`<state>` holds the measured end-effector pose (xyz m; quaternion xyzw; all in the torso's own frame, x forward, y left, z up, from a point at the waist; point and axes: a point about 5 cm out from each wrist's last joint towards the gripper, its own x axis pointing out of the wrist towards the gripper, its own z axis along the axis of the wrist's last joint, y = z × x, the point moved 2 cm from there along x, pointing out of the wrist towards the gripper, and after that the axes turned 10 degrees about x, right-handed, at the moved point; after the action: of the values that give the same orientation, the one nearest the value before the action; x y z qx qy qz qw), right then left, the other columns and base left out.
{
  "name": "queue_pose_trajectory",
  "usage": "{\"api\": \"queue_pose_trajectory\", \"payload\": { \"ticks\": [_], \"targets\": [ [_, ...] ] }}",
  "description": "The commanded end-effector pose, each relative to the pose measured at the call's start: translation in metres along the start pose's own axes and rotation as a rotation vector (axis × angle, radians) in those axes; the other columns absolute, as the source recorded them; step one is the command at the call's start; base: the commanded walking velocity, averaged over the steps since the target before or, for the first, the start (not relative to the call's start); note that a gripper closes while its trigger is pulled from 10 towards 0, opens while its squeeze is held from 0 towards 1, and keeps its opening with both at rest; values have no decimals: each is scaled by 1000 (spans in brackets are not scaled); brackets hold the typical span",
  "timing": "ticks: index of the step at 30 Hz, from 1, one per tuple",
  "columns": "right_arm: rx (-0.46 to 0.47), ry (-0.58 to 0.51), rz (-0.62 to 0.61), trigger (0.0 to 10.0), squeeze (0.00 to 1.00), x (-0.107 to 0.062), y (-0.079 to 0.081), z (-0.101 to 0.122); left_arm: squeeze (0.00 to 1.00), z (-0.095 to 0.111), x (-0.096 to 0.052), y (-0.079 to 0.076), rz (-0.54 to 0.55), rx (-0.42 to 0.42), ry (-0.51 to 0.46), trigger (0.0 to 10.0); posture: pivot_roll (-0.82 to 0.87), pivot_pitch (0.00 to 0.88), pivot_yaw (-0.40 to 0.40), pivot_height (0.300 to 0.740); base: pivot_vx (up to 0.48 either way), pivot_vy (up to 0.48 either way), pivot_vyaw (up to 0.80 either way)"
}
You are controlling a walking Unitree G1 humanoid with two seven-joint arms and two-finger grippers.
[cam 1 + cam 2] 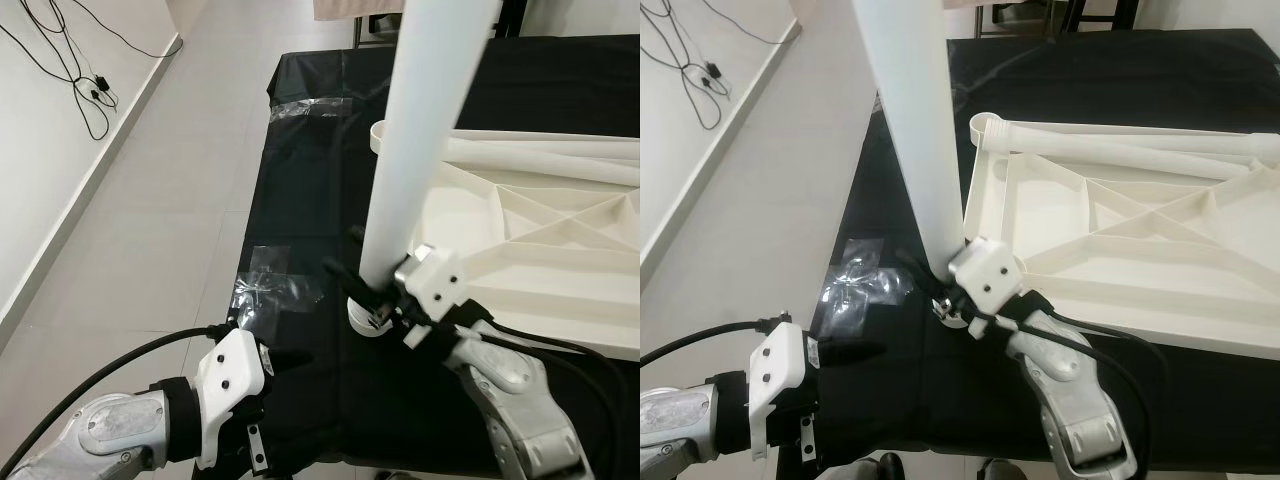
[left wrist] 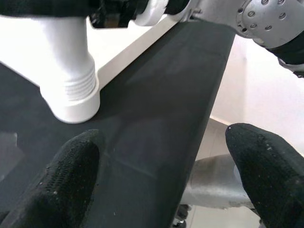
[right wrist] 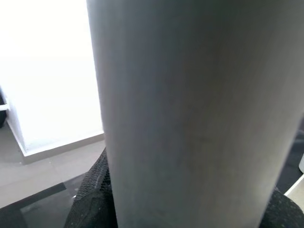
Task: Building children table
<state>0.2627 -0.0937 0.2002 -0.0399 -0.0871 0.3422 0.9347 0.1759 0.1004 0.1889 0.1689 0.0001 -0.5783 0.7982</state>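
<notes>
My right gripper [image 1: 385,300] is clamped low on the white table leg [image 1: 420,140], which stands upright, threaded end in the upturned tabletop's near-left corner socket. My left gripper [image 1: 275,362] waits spread apart, nearby.

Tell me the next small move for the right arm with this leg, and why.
Probably turn the white leg to screw it into the tabletop's corner socket. The right gripper clamps it upright, threaded end sitting in the upturned tabletop's corner socket.
</notes>
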Motion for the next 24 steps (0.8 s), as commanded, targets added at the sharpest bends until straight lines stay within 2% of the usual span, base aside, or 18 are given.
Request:
{"api": "queue_pose_trajectory", "payload": {
  "ticks": [1,4,8,10,13,14,15,16,17,18,19,21,24],
  "targets": [
    [93,257,-85,10000,0,-9,-8,-53,0,-4,0,-2,-13,-11,15,10000,67,221,61,740,0,0,0],
    [90,258,-105,10000,0,-5,-10,-51,0,-4,0,-1,-9,-8,14,10000,66,217,58,740,0,0,0],
    [101,234,-101,10000,0,4,-19,-40,0,-4,1,-1,-6,-9,12,10000,65,216,54,740,0,0,0],
    [113,220,-79,10000,0,9,-29,-31,0,-5,2,-1,-4,-10,8,10000,61,217,53,740,0,0,0],
    [129,210,-68,10000,0,11,-32,-28,0,-4,3,-1,-3,-10,6,10000,61,216,52,740,0,0,0],
    [164,192,-22,10000,0,14,-31,-24,0,-5,3,-1,-2,-9,5,10000,61,216,51,740,0,0,0],
    [155,162,116,10000,0,14,-26,-19,0,-4,4,-1,-2,-9,4,10000,62,218,52,740,0,0,0],
    [155,162,116,10000,0,14,-26,-19,0,-4,4,-1,-2,-9,4,10000,62,218,52,740,0,0,0],
    [144,144,215,10000,0,12,-21,-15,0,-4,4,0,-1,-9,2,10000,62,218,52,740,0,0,0],
    [89,158,367,10000,0,7,-16,-15,0,-4,4,-1,-2,-9,1,10000,65,223,55,740,0,0,0],
    [53,198,473,10000,0,4,-18,-20,0,-4,4,-2,-4,-10,1,10000,69,224,54,740,0,0,0],
    [26,251,563,10000,0,4,-25,-26,0,-3,4,-3,-6,-11,0,10000,78,230,50,740,0,0,0],
    [46,249,590,10000,0,10,-32,-25,0,-3,3,-4,-3,-11,2,10000,87,237,46,740,0,0,0]
  ]
}}
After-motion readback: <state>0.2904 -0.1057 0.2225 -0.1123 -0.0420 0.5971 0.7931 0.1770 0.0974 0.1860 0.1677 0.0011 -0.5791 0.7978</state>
